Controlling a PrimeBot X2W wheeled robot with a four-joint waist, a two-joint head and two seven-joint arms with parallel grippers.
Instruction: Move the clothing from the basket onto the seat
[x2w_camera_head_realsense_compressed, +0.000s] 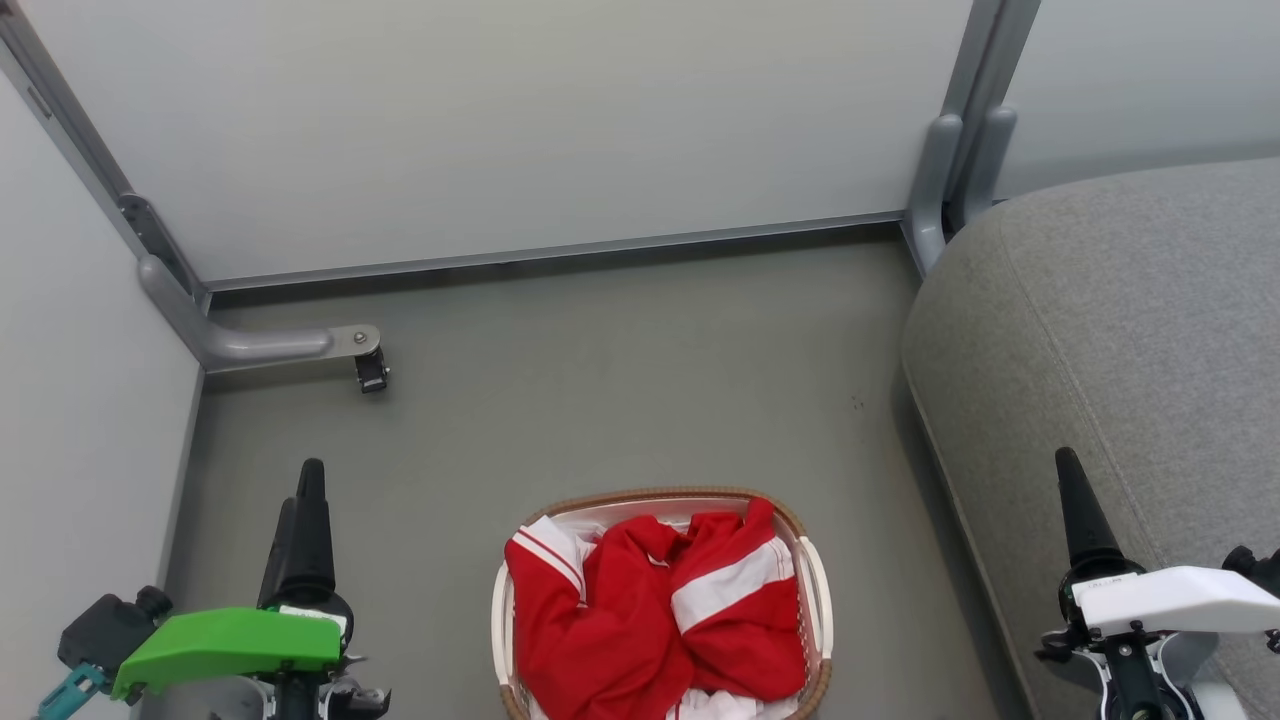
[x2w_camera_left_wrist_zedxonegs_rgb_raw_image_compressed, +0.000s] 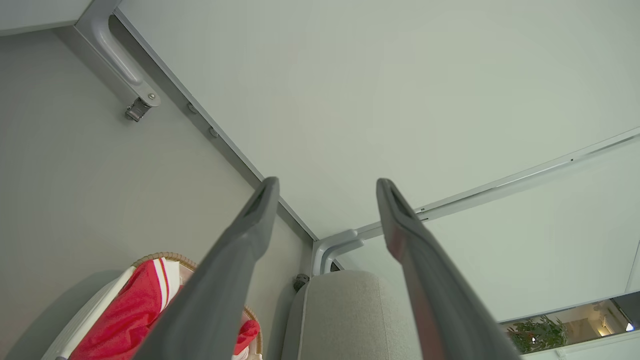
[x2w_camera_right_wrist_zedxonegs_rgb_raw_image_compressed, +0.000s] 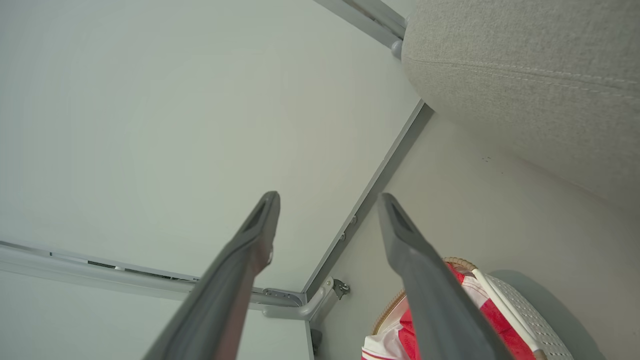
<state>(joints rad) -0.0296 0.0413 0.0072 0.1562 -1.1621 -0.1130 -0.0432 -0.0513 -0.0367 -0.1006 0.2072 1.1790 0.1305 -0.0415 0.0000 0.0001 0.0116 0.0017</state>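
The red clothing (x2w_camera_head_realsense_compressed: 655, 610) with white bands lies bunched inside the cream basket (x2w_camera_head_realsense_compressed: 817, 590) on the floor, bottom centre of the head view. The grey seat (x2w_camera_head_realsense_compressed: 1120, 330) rises at the right. My left gripper (x2w_camera_head_realsense_compressed: 305, 480) stands at the lower left, left of the basket, open and empty. My right gripper (x2w_camera_head_realsense_compressed: 1070, 470) stands at the lower right over the seat's front edge, open and empty. The left wrist view shows the clothing (x2w_camera_left_wrist_zedxonegs_rgb_raw_image_compressed: 125, 315), the basket (x2w_camera_left_wrist_zedxonegs_rgb_raw_image_compressed: 75, 325) and the seat (x2w_camera_left_wrist_zedxonegs_rgb_raw_image_compressed: 345, 315) beyond my left gripper (x2w_camera_left_wrist_zedxonegs_rgb_raw_image_compressed: 327, 187). The right wrist view shows my right gripper (x2w_camera_right_wrist_zedxonegs_rgb_raw_image_compressed: 327, 200), the clothing (x2w_camera_right_wrist_zedxonegs_rgb_raw_image_compressed: 495, 320), the basket (x2w_camera_right_wrist_zedxonegs_rgb_raw_image_compressed: 535, 325) and the seat (x2w_camera_right_wrist_zedxonegs_rgb_raw_image_compressed: 525, 75).
Pale partition walls (x2w_camera_head_realsense_compressed: 520, 120) close the back and left. A grey partition foot with a caster (x2w_camera_head_realsense_compressed: 370, 372) juts onto the floor at the left rear. Another post (x2w_camera_head_realsense_compressed: 945, 180) stands by the seat's far corner. Grey floor (x2w_camera_head_realsense_compressed: 620, 380) spreads behind the basket.
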